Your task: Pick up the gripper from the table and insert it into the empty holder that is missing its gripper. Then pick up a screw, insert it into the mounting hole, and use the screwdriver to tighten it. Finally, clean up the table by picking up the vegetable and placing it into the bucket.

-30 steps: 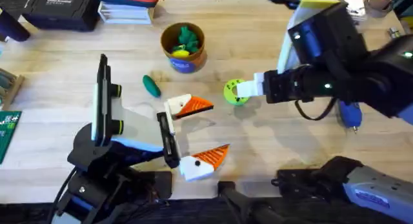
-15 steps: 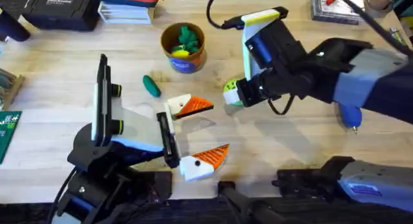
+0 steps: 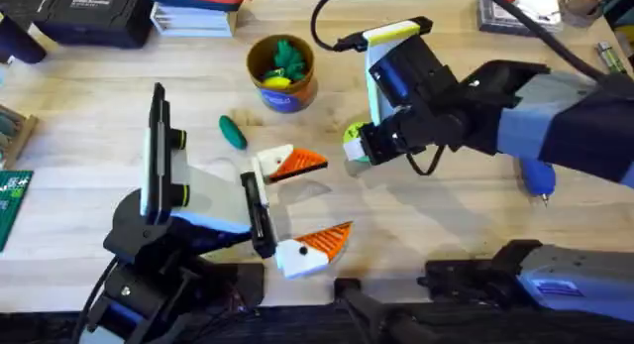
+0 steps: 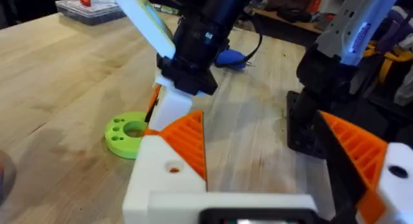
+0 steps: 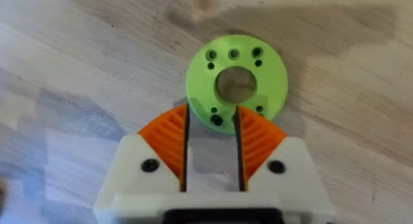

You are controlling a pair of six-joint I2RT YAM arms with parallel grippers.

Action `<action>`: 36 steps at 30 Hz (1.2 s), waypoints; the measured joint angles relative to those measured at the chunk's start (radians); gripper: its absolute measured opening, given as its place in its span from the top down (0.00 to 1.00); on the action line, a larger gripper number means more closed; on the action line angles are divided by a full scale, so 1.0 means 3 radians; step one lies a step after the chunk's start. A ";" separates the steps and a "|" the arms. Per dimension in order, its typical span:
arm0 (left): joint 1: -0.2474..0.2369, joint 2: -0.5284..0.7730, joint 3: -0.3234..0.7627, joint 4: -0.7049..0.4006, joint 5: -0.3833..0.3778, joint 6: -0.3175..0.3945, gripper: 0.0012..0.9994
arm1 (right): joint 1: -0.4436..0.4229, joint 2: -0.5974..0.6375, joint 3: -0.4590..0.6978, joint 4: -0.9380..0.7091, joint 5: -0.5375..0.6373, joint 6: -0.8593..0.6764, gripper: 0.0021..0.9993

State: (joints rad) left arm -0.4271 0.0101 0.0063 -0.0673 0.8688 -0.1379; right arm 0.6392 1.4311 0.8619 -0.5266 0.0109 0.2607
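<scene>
My right claw [image 5: 211,130] hangs slightly open, orange pads either side of the green disc's [image 5: 236,83] near rim. My left claw [image 3: 302,207] rests wide open. The dark green, smooth, oblong vegetable [image 3: 232,132] lies mid-bench, near the yellow bucket [image 3: 281,74].

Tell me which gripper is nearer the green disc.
Right. The right gripper hangs directly over the green disc's edge; the left gripper sits off to the side, across bare table.
</scene>
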 joint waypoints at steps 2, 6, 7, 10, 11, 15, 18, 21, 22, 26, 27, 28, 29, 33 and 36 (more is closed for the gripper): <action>0.0000 0.0000 0.0000 0.0000 0.0000 0.0000 0.01 | 0.0000 0.0000 0.0000 -0.0006 0.0000 0.0000 0.62; 0.0000 0.0000 0.0000 0.0000 0.0000 0.0000 0.01 | 0.0000 0.0020 0.0000 -0.0005 0.0000 0.0000 0.62; 0.0000 0.0000 0.0000 0.0000 0.0000 0.0000 0.01 | 0.0000 0.0040 0.0000 -0.0005 0.0000 0.0000 0.62; 0.0000 0.0000 0.0000 0.0000 0.0000 0.0000 0.01 | 0.0000 0.0114 0.0000 -0.0009 0.0000 0.0000 0.67; 0.0000 0.0000 0.0000 0.0000 0.0001 0.0000 0.01 | 0.0000 0.0125 0.0000 -0.0009 0.0008 0.0000 0.70; 0.0000 0.0000 0.0000 0.0000 0.0000 -0.0001 0.01 | -0.0001 0.0124 0.0001 -0.0005 0.0029 0.0000 0.75; 0.0000 0.0000 0.0000 0.0000 0.0000 -0.0001 0.01 | -0.0001 0.0124 0.0001 -0.0005 0.0039 -0.0001 0.78; 0.0000 0.0000 0.0000 0.0000 0.0000 0.0000 0.01 | -0.0001 0.0125 0.0000 -0.0005 0.0038 -0.0001 0.81; 0.0000 0.0000 0.0000 0.0000 0.0000 0.0000 0.01 | -0.0001 0.0124 0.0001 -0.0006 0.0038 -0.0001 0.84; 0.0000 0.0000 0.0000 0.0000 0.0000 0.0000 0.01 | -0.0001 0.0123 0.0006 0.0009 0.0062 -0.0001 0.98; 0.0000 0.0000 0.0000 0.0000 0.0000 0.0000 0.01 | -0.0001 0.0125 0.0011 0.0010 0.0067 -0.0003 0.99; 0.0000 0.0000 0.0000 0.0000 0.0000 0.0000 0.01 | -0.0001 0.0124 0.0015 0.0010 0.0073 -0.0003 0.99; 0.0000 0.0000 0.0000 0.0000 0.0000 0.0000 0.01 | -0.0001 0.0125 0.0017 0.0010 0.0074 -0.0003 0.99; 0.0000 0.0000 0.0000 0.0000 0.0000 0.0000 0.01 | -0.0001 0.0125 0.0017 0.0006 0.0072 -0.0001 0.96; 0.0000 0.0000 0.0000 0.0000 0.0000 0.0000 0.01 | -0.0001 0.0124 0.0022 -0.0083 0.0065 -0.0001 0.88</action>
State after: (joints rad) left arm -0.4271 0.0101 0.0063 -0.0673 0.8688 -0.1379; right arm 0.6388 1.4684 0.8686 -0.5514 0.0305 0.2604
